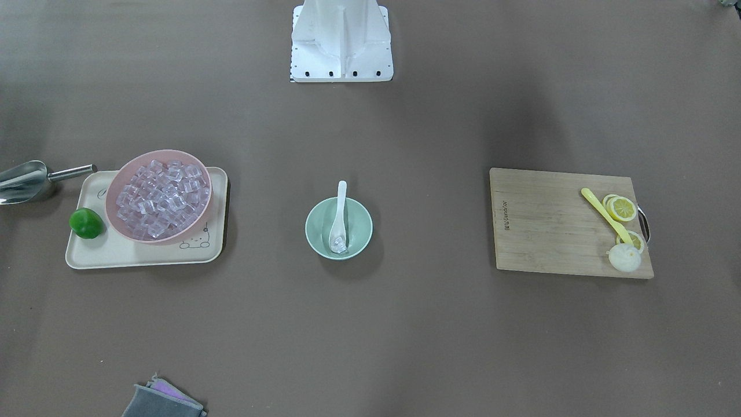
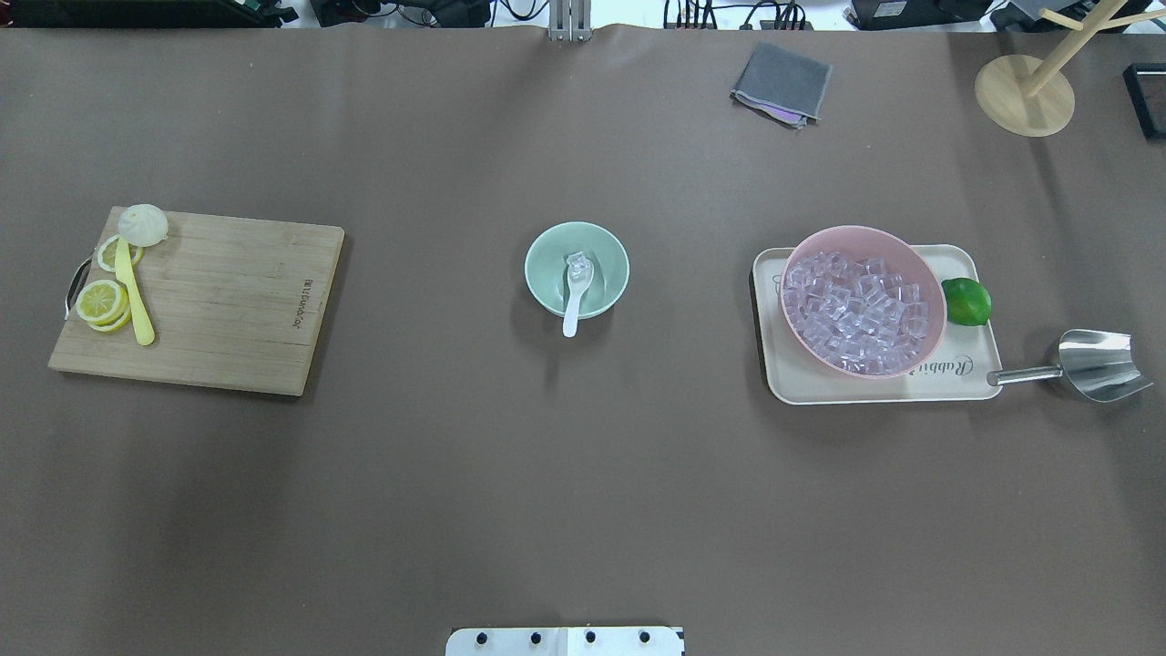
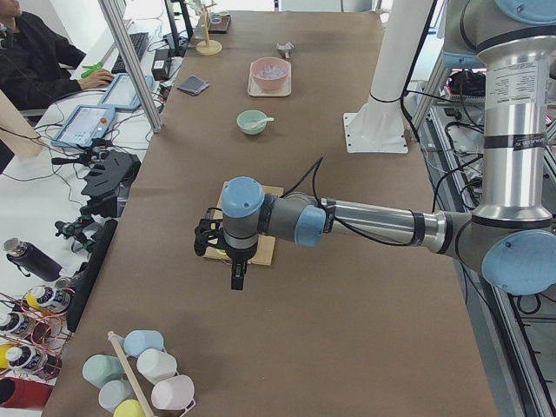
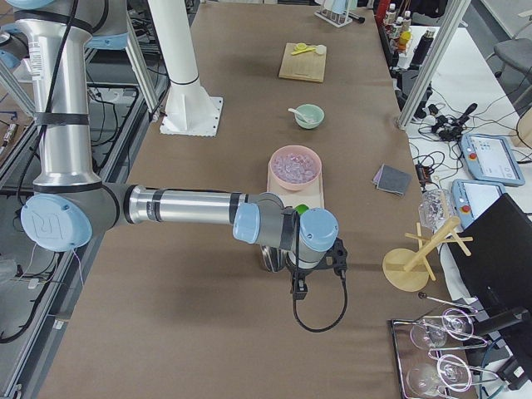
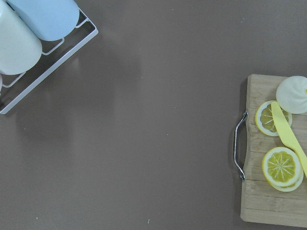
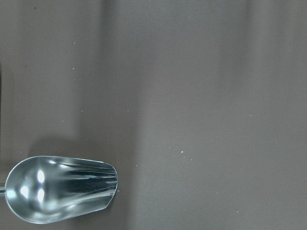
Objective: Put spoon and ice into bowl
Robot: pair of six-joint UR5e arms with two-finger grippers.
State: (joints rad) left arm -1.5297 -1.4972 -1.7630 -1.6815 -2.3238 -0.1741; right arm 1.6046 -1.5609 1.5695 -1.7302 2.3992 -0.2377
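Ice (image 1: 338,245) is seen in the scoop of the spoon (image 1: 340,211), and the spoon is laid inside the bowl (image 1: 360,227). The scoop is set down in the bowl. The handle is leaned on the rim on the robot's side and is poked out past it. The bowl is stood on the brown table, straight out from the robot's base.

Well to the robot's right of the bowl, a tray (image 1: 130,256) is placed. On it a pink bowl (image 1: 111,200) is filled with many more cubes, and a lime (image 1: 87,223) is set just beside it. A steel scoop (image 1: 23,181) is laid farther out from the bowl, just past the tray.

Well to the robot's left of the bowl, a board (image 1: 544,226) is placed. Lemon slices (image 1: 623,208), a yellow knife (image 1: 605,214) and a white round thing (image 1: 625,258) are put on its far end.

The left gripper (image 3: 236,276) is held past the board's far end, well away from the bowl. The right gripper (image 4: 298,291) is held just past the steel scoop, also well away from the bowl. Nothing can be seen in either one, and both are opened wide.
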